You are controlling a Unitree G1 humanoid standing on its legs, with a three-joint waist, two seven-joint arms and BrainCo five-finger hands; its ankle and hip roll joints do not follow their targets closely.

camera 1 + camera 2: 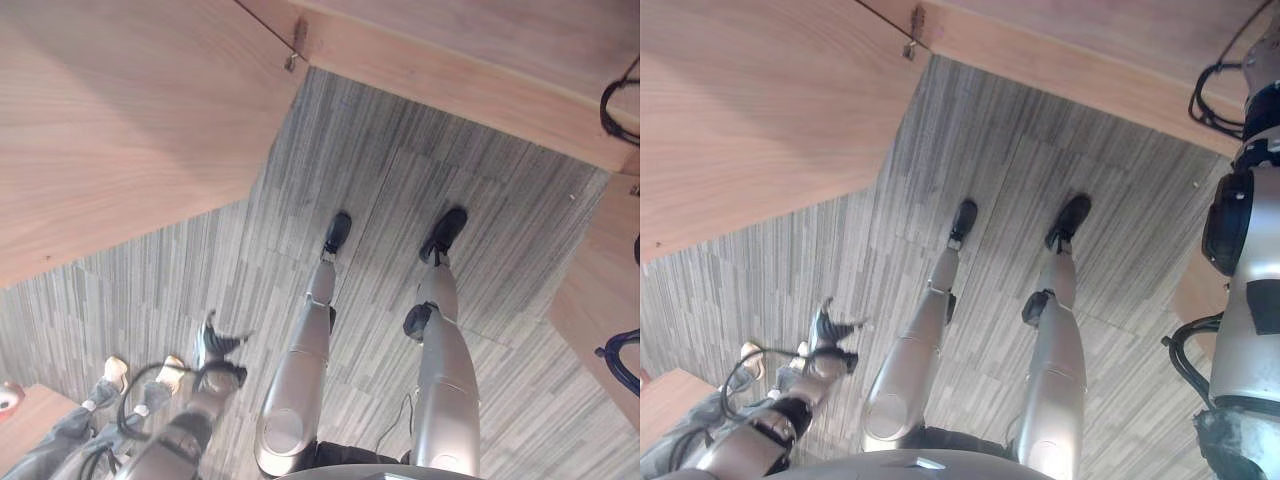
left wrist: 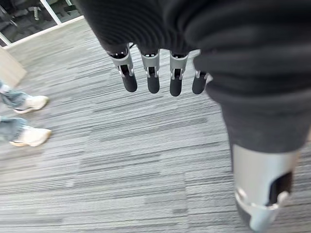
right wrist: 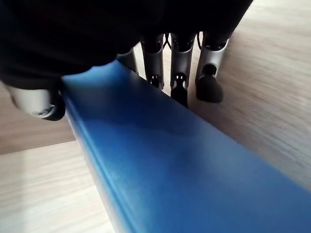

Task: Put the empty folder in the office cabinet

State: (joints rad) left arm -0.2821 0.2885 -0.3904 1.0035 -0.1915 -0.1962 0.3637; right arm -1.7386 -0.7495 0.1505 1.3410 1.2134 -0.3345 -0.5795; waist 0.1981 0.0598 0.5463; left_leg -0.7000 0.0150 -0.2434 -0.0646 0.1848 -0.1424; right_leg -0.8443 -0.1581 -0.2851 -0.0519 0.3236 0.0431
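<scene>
A wooden cabinet door stands open over the grey striped carpet, with a small metal fitting at its upper corner where it meets the cabinet's wooden front. Further wooden panelling lies across the carpet from the door, on the robot's right. Well away from the door, low on the robot's left, a person's legs in jeans and pale shoes stand on the carpet, beside a corner of another wooden surface.

The left hand hangs over the carpet near the person's shoes, well below the door; its fingers point down at a slant, relaxed and holding nothing.

The blue folder is in the right hand, seen in the right wrist view against a pale wood-grain surface. It is a smooth, glossy, plain blue board with a long straight edge. The hand's fingers lie down one side of the folder and the thumb presses the other side, pinching it. Whether this wood surface is part of the cabinet cannot be told.
</scene>
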